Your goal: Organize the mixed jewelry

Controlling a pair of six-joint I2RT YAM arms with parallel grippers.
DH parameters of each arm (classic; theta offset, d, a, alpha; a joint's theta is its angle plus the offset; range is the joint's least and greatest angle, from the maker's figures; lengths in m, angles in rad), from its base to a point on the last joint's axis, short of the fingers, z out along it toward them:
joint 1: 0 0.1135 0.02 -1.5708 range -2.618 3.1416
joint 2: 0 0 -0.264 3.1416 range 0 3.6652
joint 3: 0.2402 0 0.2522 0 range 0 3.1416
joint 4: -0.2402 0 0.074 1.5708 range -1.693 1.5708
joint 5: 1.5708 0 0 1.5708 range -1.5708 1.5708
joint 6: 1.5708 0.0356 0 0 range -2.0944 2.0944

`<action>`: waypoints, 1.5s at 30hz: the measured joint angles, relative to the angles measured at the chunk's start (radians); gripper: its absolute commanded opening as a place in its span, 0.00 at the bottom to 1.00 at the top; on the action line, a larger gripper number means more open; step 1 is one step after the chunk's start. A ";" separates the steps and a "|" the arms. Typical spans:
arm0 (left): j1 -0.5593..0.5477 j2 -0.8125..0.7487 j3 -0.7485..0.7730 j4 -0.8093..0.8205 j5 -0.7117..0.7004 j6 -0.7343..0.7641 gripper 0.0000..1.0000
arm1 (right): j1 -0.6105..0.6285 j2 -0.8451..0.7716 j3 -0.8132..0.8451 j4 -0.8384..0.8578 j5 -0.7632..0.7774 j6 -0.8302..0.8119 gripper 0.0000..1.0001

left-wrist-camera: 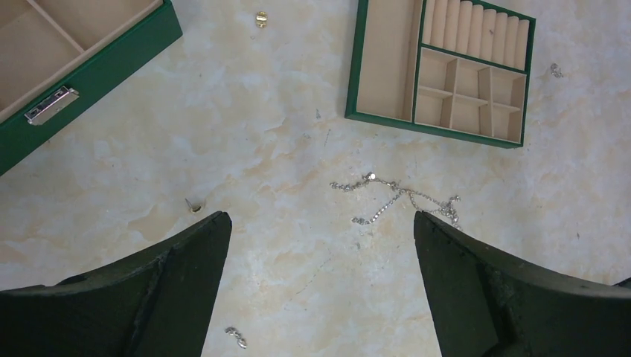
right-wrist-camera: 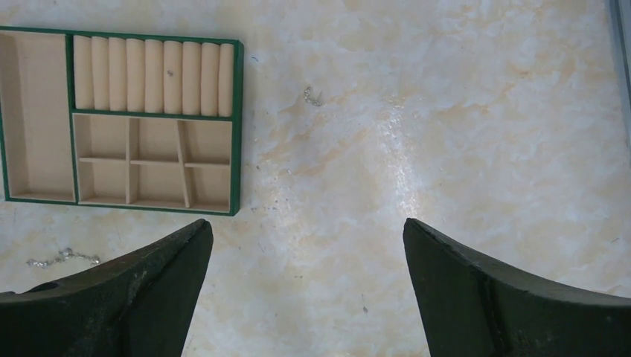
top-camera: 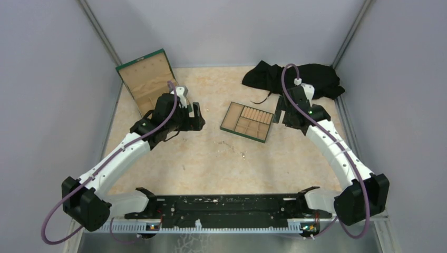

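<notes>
Noted mixed jewelry (left-wrist-camera: 394,197) loose at centre of left wrist view, below tray (left-wrist-camera: 351,67), none sorted; found left gripper (left-wrist-camera: 320,219) and right gripper (right-wrist-camera: 306,223) spread wide, empty, presumably poised for first pick.

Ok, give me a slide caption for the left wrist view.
Open left gripper hovers above a tangled silver chain near the compartment tray.

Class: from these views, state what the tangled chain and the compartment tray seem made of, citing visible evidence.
Tangled chain: probably polished silvery metal; its fine links glint. Compartment tray: seemingly a stiff shell, green outside, with matte tan lining, perhaps velvet or suede-like fabric; it shows no shine.
</notes>
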 measured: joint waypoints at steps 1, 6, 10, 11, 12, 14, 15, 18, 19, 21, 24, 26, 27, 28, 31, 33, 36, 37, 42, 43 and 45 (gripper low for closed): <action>0.000 0.000 0.000 0.000 -0.002 0.000 0.99 | 0.000 -0.001 0.000 0.005 -0.002 0.002 0.98; 0.000 0.002 0.000 -0.004 -0.010 0.000 0.99 | 0.000 -0.027 -0.031 0.055 -0.039 0.011 0.98; -0.003 0.013 -0.001 -0.006 -0.008 0.001 0.99 | 0.000 -0.037 -0.051 0.079 -0.064 0.018 0.99; -0.008 0.018 -0.001 -0.010 -0.007 0.001 0.99 | 0.000 -0.039 -0.057 0.087 -0.069 0.019 0.98; -0.017 0.025 -0.001 -0.013 -0.006 0.002 0.99 | 0.000 -0.040 -0.061 0.093 -0.075 0.021 0.98; -0.043 0.038 -0.001 -0.019 -0.010 0.005 0.99 | 0.000 -0.041 -0.065 0.099 -0.077 0.026 0.98; -0.063 0.046 -0.001 -0.019 -0.014 0.009 0.99 | 0.000 -0.042 -0.065 0.098 -0.077 0.027 0.98; -0.162 0.082 -0.001 -0.016 -0.043 0.034 0.99 | 0.000 -0.044 -0.065 0.095 -0.068 0.034 0.98; -0.199 0.097 -0.001 -0.013 -0.048 0.044 0.99 | 0.000 -0.045 -0.065 0.092 -0.062 0.037 0.98; -0.278 0.142 -0.001 0.003 -0.069 0.066 0.99 | 0.000 -0.051 -0.065 0.086 -0.046 0.040 0.98; -0.370 0.239 0.008 0.029 -0.097 0.098 0.98 | 0.000 -0.075 -0.065 0.065 -0.006 0.049 0.97; -0.414 0.323 0.031 0.033 -0.110 0.119 0.96 | 0.000 -0.091 -0.065 0.042 0.026 0.057 0.97; -0.426 0.363 0.045 0.034 -0.112 0.130 0.94 | 0.000 -0.098 -0.065 0.031 0.040 0.062 0.97; -0.435 0.407 0.071 0.026 -0.112 0.142 0.91 | 0.000 -0.105 -0.065 0.019 0.053 0.066 0.97; -0.441 0.536 0.177 -0.013 -0.117 0.162 0.76 | -0.001 -0.128 -0.065 -0.005 0.076 0.077 0.96; -0.441 0.602 0.243 -0.026 -0.126 0.170 0.67 | -0.001 -0.150 -0.065 -0.016 0.083 0.082 0.96; -0.439 0.645 0.282 -0.027 -0.143 0.185 0.60 | -0.001 -0.183 -0.065 -0.021 0.090 0.088 0.96; -0.436 0.652 0.287 -0.031 -0.148 0.192 0.57 | -0.001 -0.191 -0.065 -0.021 0.092 0.089 0.96; -0.412 0.701 0.322 -0.049 -0.133 0.229 0.58 | -0.001 -0.198 -0.069 -0.023 0.104 0.091 0.95; -0.402 0.702 0.315 -0.047 -0.121 0.245 0.59 | -0.001 -0.198 -0.072 -0.024 0.105 0.092 0.95; -0.386 0.700 0.302 -0.043 -0.097 0.287 0.64 | -0.001 -0.198 -0.072 -0.032 0.105 0.095 0.96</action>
